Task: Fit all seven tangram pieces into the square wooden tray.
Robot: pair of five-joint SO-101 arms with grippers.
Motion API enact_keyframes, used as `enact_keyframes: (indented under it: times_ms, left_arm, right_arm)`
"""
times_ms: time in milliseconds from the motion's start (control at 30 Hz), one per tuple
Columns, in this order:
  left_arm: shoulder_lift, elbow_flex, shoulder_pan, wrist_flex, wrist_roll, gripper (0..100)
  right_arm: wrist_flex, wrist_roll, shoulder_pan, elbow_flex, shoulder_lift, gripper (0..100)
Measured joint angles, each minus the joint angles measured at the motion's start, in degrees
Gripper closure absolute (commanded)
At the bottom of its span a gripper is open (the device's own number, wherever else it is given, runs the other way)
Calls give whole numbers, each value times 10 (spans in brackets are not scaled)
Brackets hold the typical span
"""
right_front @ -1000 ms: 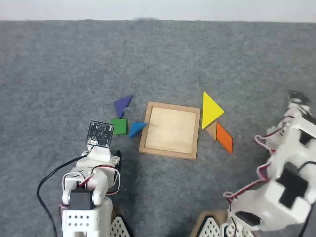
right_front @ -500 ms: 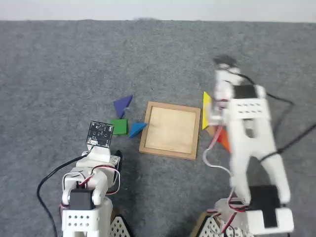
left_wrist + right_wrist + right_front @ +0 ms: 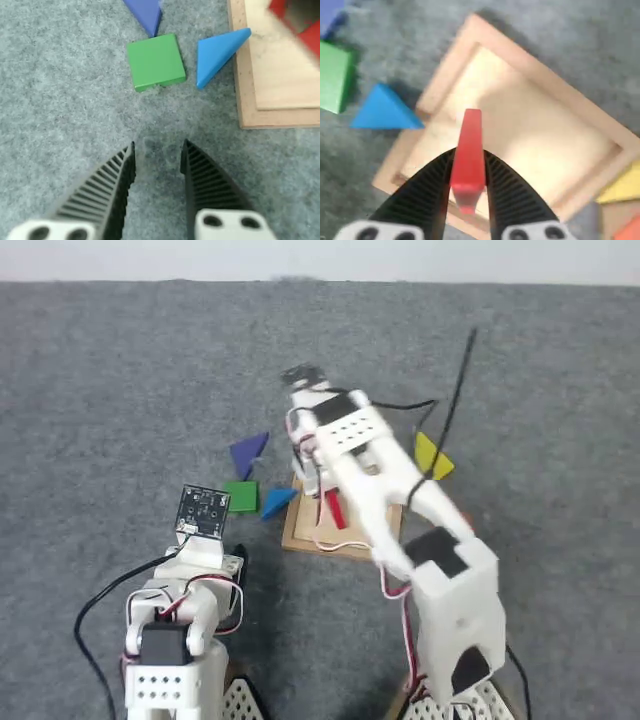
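right claw (image 3: pixel 469 152) pinches a red piece (image 3: pixel 470 142) upright over the wooden tray (image 3: pixel 445 65), toward the side nearest the blue triangle (image 3: pixel 382 110). left claw (image 3: pixel 157 150) hangs open over the grey surface (image 3: pixel 60 125), near the green square (image 3: pixel 156 61).

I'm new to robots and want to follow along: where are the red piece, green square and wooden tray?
red piece (image 3: pixel 470 145), right wrist view, on its narrow upper face
green square (image 3: pixel 156 61), left wrist view, centre of its top face
wooden tray (image 3: pixel 245 100), left wrist view, on its raised rim
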Motion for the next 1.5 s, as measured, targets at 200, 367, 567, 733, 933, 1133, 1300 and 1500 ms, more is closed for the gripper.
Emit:
enact_keyframes:
  times_ms: [200,367,567,733,933,1133,1300,1500]
  left_arm:
    - [0,0,0,0,0,852]
    - [0,0,0,0,0,852]
    - [0,0,0,0,0,852]
    - [0,0,0,0,0,852]
    - [0,0,0,0,0,852]
    - [0,0,0,0,0,852]
    - [0,0,0,0,0,852]
    - [0,0,0,0,0,852]
  right_arm:
    - [16,-7,-25,-18,10,990]
    - [16,-7,-47,-18,10,989]
    - [16,-7,-47,-18,11,943]
    - [16,-7,-47,-18,39,824]
    - [16,-7,-46,-47,47,815]
    - [16,18,-29,-78,47,815]
    - [16,37,6,-81,47,815]
    - [22,58,20,-84,47,815]
